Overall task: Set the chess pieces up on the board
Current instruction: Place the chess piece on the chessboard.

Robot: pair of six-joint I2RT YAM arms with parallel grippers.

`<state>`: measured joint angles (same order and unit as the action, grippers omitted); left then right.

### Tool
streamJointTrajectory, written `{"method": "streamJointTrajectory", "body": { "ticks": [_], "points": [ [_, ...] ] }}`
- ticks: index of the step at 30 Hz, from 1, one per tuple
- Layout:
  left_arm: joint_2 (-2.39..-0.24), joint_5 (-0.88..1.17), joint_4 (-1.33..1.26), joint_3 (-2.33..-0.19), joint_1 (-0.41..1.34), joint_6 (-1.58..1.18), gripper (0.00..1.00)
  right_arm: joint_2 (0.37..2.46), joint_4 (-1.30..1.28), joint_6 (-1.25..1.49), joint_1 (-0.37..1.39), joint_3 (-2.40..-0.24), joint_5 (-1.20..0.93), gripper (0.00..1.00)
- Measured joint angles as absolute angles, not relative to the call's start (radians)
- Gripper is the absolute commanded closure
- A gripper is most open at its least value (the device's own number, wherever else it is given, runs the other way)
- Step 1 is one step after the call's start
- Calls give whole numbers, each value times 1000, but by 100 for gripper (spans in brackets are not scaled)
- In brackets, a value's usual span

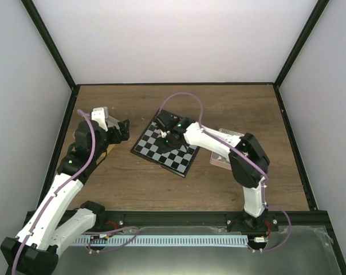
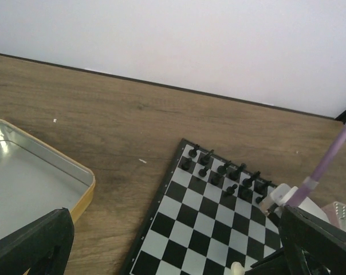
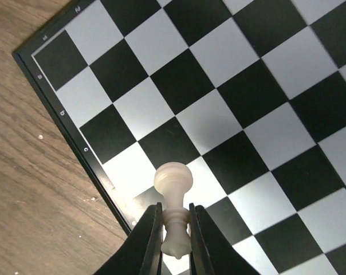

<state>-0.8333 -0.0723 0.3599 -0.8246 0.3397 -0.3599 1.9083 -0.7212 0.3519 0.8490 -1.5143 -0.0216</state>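
The board (image 1: 172, 153) lies tilted in the middle of the table. Several black chess pieces (image 2: 225, 172) stand in its two far rows in the left wrist view. My right gripper (image 3: 174, 243) is shut on a cream-white chess piece (image 3: 173, 182), gripping its stem, with the wide base pointing down at the squares beside the board's lettered rim (image 3: 70, 123). In the top view that gripper (image 1: 162, 133) hovers over the board's upper left part. My left gripper (image 1: 125, 130) hangs left of the board, open and empty, its fingers (image 2: 32, 246) spread wide.
A yellow-sided metal tin (image 2: 41, 172) sits open on the wood under my left arm, left of the board. A pink tray (image 1: 220, 159) shows partly under my right arm. The right arm's purple cable (image 2: 327, 163) arcs over the board's far corner.
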Motion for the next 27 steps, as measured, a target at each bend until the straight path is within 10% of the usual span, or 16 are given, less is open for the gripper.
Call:
{"method": "streamJointTrajectory", "body": {
  "ticks": [27],
  "points": [
    [-800,-210,390,-801,340,-302,0,2152,-937,258,899,-1781,44,80]
  ]
}}
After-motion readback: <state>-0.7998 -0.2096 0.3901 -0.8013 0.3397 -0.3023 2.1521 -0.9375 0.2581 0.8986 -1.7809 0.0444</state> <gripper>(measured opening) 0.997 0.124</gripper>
